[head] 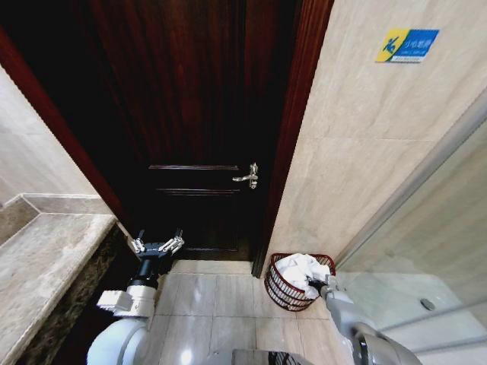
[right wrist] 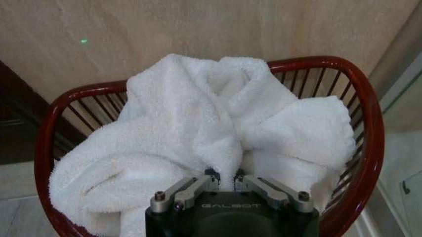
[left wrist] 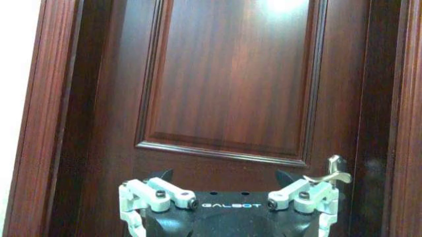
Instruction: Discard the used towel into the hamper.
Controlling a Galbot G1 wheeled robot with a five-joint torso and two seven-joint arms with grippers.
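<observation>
Closest in, right hand [right wrist: 224,183] lowered into the hamper [right wrist: 359,103], fingers [right wrist: 191,190] drawn together and pinching a fold of the white towel [right wrist: 197,128]; grip looks clenched on the cloth, not yet released. Just beyond the fingertips, towel heaped in soft folds across the basket's mouth, bulging above the red-brown rim and draping toward one side, with the thin wire ribs showing behind it. Seen from the head, right hand [head: 318,287] at the near edge of the hamper [head: 280,293], towel [head: 298,270] mounded inside, basket standing on the tiled floor [head: 213,296] against the beige wall between the dark wooden door [head: 198,114] and the glass shower screen. Well apart on the other side, left hand [head: 156,245] raised and spread wide, holding nothing, beside the stone counter [head: 46,258]; ahead of it [left wrist: 228,197], the door panel and its metal handle [left wrist: 329,174]. Judged as nearly finished: towel already in the hamper. Left to do, by the look of it: letting go of the fold and lifting clear without dragging cloth back over the rim.
</observation>
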